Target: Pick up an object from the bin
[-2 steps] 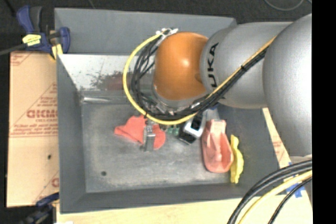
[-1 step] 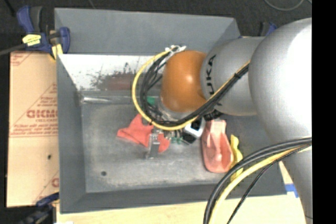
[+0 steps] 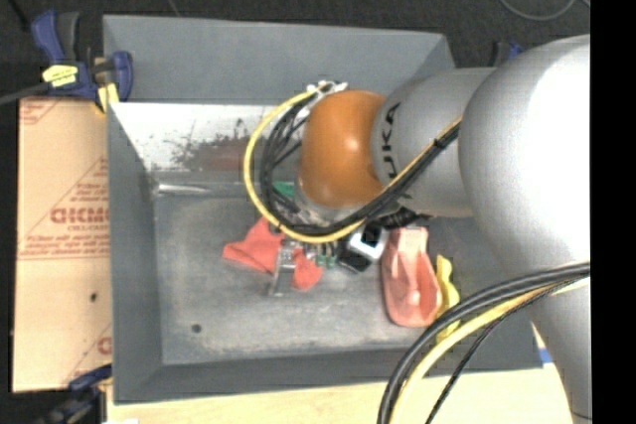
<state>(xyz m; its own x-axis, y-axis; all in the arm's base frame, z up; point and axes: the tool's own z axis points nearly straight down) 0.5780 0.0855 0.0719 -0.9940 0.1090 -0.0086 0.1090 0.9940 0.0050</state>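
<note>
in the camera view, the arm is coming in from the right and bending steeply down over the middle of the grey metal bin (image 3: pixel 199 343), probably because the sloping walls are leaving room for an approach from above and little else. its orange wrist cover (image 3: pixel 338 159) and looped yellow and black cables (image 3: pixel 260 159) are hanging over the floor and hiding part of what is lying beneath. the gripper (image 3: pixel 283 273) is pointing down below the cover, its grey metal tip sitting at the red crumpled soft piece (image 3: pixel 250 251). that piece is lying spread on the floor near the centre, reaching out to the left of the wrist, and it is the thing the gripper is over. whether the gripper is apart, together or clamped on the red piece i cannot tell, as the wrist is covering most of it.

just right of the gripper, a small black and white block (image 3: pixel 364 246) is peeking out from under the wrist, with a green scrap (image 3: pixel 323 260) beside it. further right, a pale pink soft lump (image 3: pixel 405 283) is lying apart from the gripper, and a yellow bit (image 3: pixel 445 281) is resting just beside it, partly under the arm. these loose things are gathering on the flat floor, likely because the walls are tipping them inward.
</note>
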